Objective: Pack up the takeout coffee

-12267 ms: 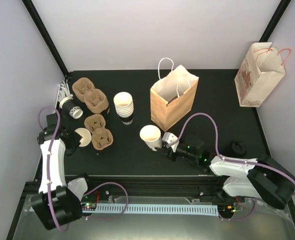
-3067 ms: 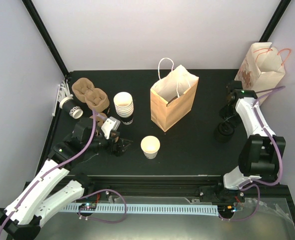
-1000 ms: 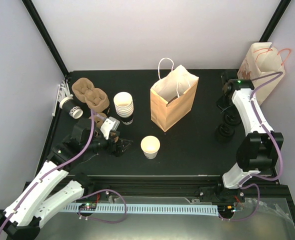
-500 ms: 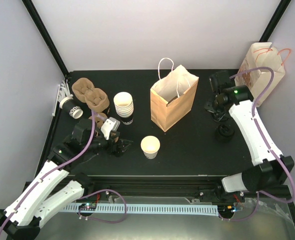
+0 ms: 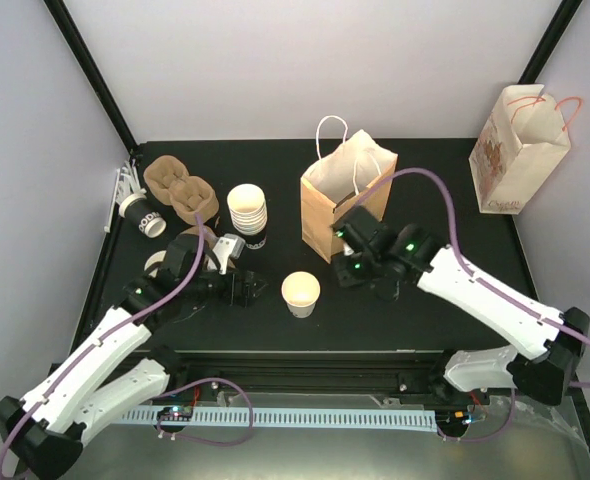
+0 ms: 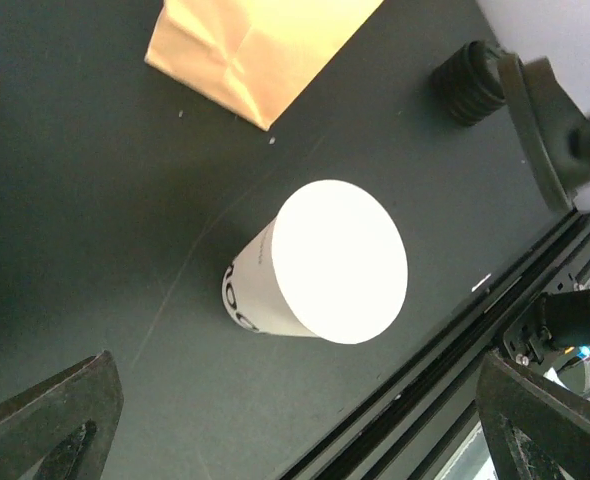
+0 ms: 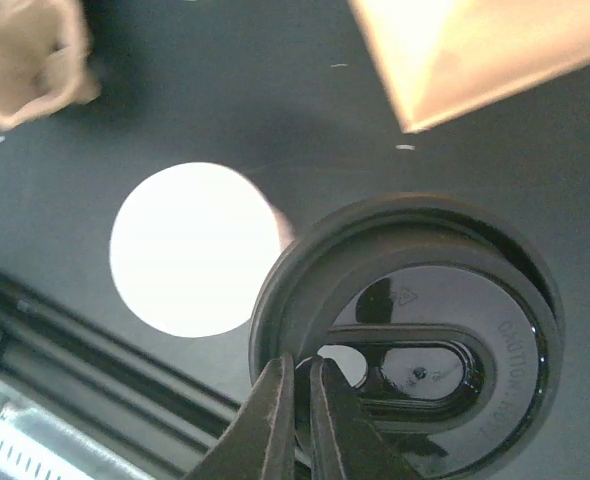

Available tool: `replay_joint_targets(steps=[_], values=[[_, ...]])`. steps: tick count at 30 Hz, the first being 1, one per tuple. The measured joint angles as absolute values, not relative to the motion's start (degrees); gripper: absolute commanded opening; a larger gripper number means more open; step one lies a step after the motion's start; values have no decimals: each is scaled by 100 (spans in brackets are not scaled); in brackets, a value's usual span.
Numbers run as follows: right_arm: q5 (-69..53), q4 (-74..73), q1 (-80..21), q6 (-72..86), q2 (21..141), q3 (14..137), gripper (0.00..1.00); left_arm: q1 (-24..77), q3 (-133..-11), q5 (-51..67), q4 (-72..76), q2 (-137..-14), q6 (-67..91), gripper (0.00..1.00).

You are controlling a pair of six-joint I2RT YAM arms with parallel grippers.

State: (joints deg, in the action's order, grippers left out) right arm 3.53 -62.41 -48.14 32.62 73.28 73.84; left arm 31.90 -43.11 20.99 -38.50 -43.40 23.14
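Coffee's only half put together here. One paper cup (image 5: 300,292) is stood upright on the bench (image 5: 245,160) just in front of the near corner of the brown bag (image 5: 347,200), apart from it. The mouth is up and uncovered, so the long axis runs straight up and down, with the dark printed band at the bottom. It looks to be parked out in the open so it can be reached from either side.

A black lid (image 7: 415,330) is pinched by its rim in the right hand (image 7: 302,370), whose fingers are squeezed down to a narrow slit on the edge. It's held in front of the bag, a bit nearer the bag than the cup is, and not over the cup's mouth yet. The edge grip makes sense, since the rest of the rim is left free to be pressed onto the cup. The flat face with the sip slot is turned toward the wrist camera. Whether it's dead level can't be told.

The left hand (image 5: 253,287) is spread wide with nothing in it. It's kept low, out in front of the bag past its left edge, with the cup sat between the two hands. That's probably so the cup can be steadied for capping. Nothing has been bagged yet.
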Motion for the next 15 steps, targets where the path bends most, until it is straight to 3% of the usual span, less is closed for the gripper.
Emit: replay_joint_targets(steps=[8,15], values=[[635,-5922,-6445,2906,8781,8178,7,3135,-4174,2093,-3695,-4619,2963,98],[1017,-6018,-6729,2672,9592,8591,9,2578,-4021,2281,-3553,-4613,3286,95]])
